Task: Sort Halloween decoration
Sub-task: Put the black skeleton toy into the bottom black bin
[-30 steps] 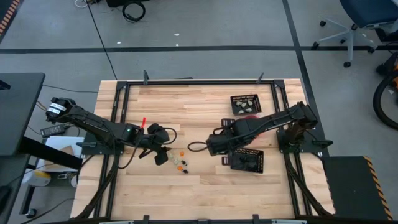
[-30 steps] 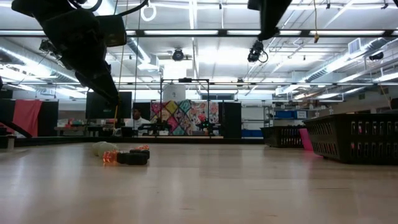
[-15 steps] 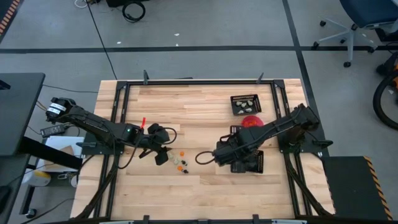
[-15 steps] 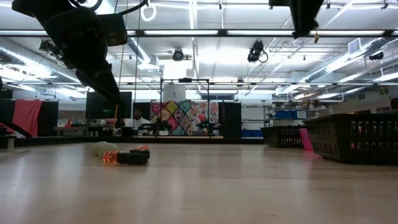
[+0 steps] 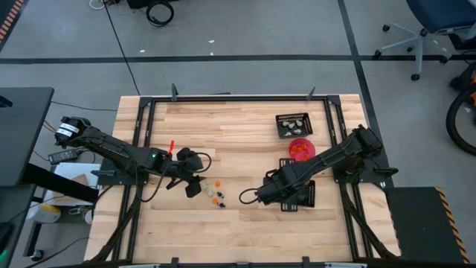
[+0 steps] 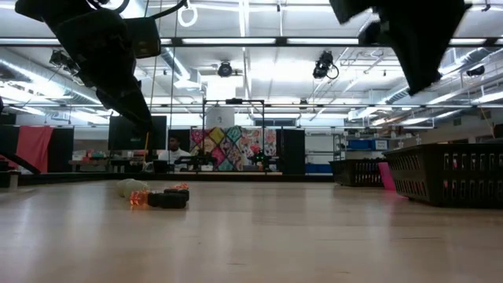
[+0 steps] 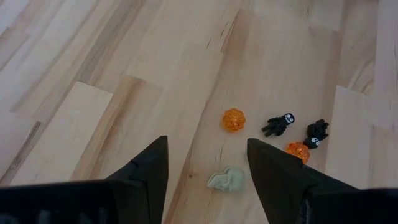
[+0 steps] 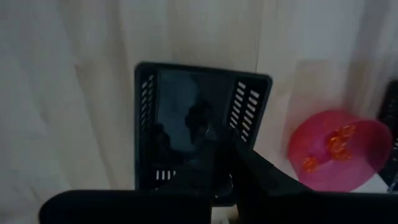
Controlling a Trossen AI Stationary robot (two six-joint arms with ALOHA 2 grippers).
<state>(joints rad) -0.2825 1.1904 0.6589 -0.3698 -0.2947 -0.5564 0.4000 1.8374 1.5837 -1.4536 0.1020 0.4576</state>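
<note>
Pale wood counter (image 5: 223, 126) fills the left wrist view, where the left gripper (image 7: 205, 163) hangs with jaws wide apart and empty over a cream trinket (image 7: 227, 179); an orange trinket (image 7: 234, 119) and two black trinkets (image 7: 278, 124) lie just beyond. Since a second ago the right gripper (image 5: 271, 192) has swung back over the near black tray (image 5: 301, 195), uncovering the pink bowl (image 5: 301, 148), so a drop seems about to come. Its jaws are nearly closed, most likely on a thing. Only the right wrist view shows dark pieces inside that tray. Farther off sits the second tray (image 5: 292, 124).
</note>
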